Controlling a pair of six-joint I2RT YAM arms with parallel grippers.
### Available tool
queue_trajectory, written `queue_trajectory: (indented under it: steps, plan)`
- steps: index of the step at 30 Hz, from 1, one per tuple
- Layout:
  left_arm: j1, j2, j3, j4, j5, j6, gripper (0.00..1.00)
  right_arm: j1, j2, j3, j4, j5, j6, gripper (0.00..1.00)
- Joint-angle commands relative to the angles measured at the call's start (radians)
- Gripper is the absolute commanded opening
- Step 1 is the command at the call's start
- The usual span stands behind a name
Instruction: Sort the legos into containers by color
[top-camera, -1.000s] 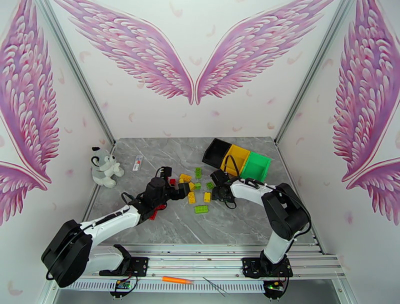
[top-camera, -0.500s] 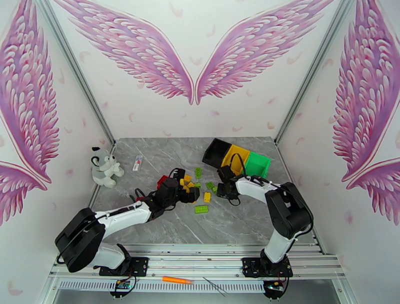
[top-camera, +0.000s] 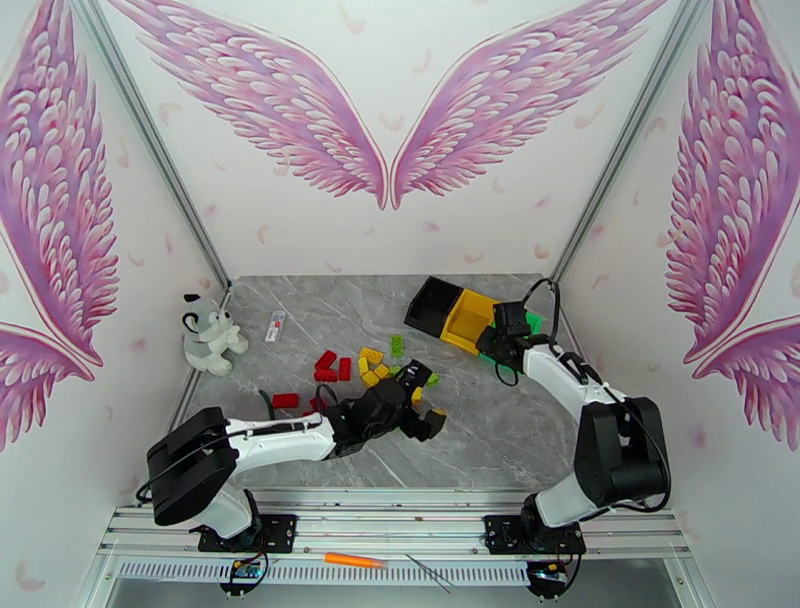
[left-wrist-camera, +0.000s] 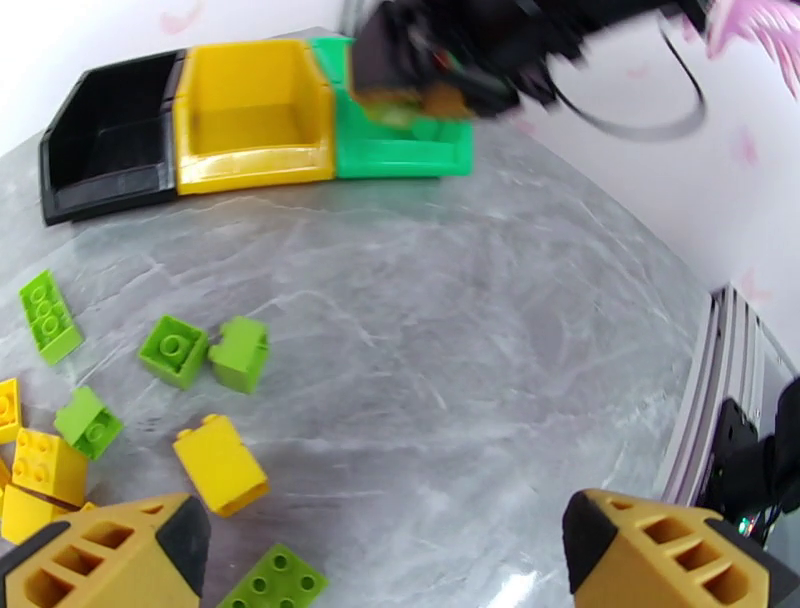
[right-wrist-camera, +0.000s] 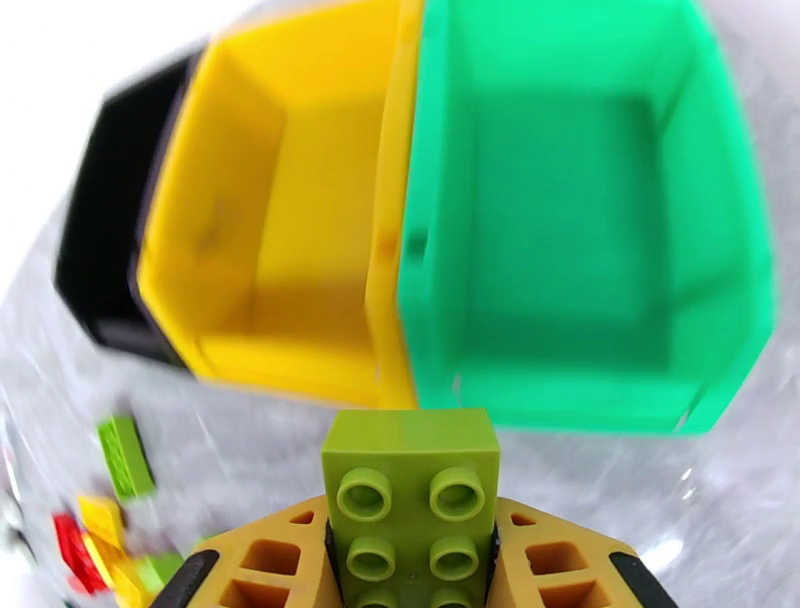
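Bricks (top-camera: 372, 365) in red, yellow and light green lie loose around the middle of the grey marble worktop (top-camera: 500, 440) in the overhead view. The red ones are toward the left of the cluster, and one red brick (top-camera: 285, 400) sits apart at its lower left.

Three bins stand in a row touching one another toward the upper right of the worktop: black bin (right-wrist-camera: 100, 230), yellow bin (right-wrist-camera: 280, 230) and green bin (right-wrist-camera: 720, 200). All three interiors look bare in the right wrist view.

The right pincer (right-wrist-camera: 410, 560) is clamped on a light green brick (right-wrist-camera: 410, 490), studs facing the camera. The brick sits at the lower centre of that frame, just below the near wall of the green bin where it meets the yellow one. Whether it hangs over the bin or just short of it, I cannot tell.

The left pincer (left-wrist-camera: 385, 560) has its fingers (left-wrist-camera: 110, 550) wide apart with nothing between them, low over the cluster's right edge. In the left wrist view a yellow brick (left-wrist-camera: 220, 465) lies just above the finger at lower left, and a green brick (left-wrist-camera: 275, 580) lies at the bottom edge beside it. More green and yellow pieces are further up the left side.

A plush dog (top-camera: 210, 335) and a small tube (top-camera: 275, 325) sit at the worktop's far left.
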Motion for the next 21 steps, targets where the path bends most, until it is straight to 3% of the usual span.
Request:
queue_trajectory:
  steps: [1, 7, 14, 21]
  plan:
    - [0.0, -0.029, 0.002, 0.018, -0.052, 0.063, 0.99, -0.049, 0.049, 0.084, -0.005, 0.046, 0.017, 0.27]
    - [0.001, -0.096, -0.042, 0.021, -0.113, 0.081, 0.99, -0.108, 0.157, 0.2, -0.058, 0.055, -0.002, 0.34]
    - [0.009, -0.136, -0.062, 0.005, -0.174, 0.071, 0.99, -0.107, 0.168, 0.227, -0.088, 0.063, -0.018, 0.83]
    - [0.047, -0.145, -0.072, -0.011, -0.192, 0.024, 0.99, -0.046, 0.103, 0.189, -0.185, 0.121, 0.001, 0.89]
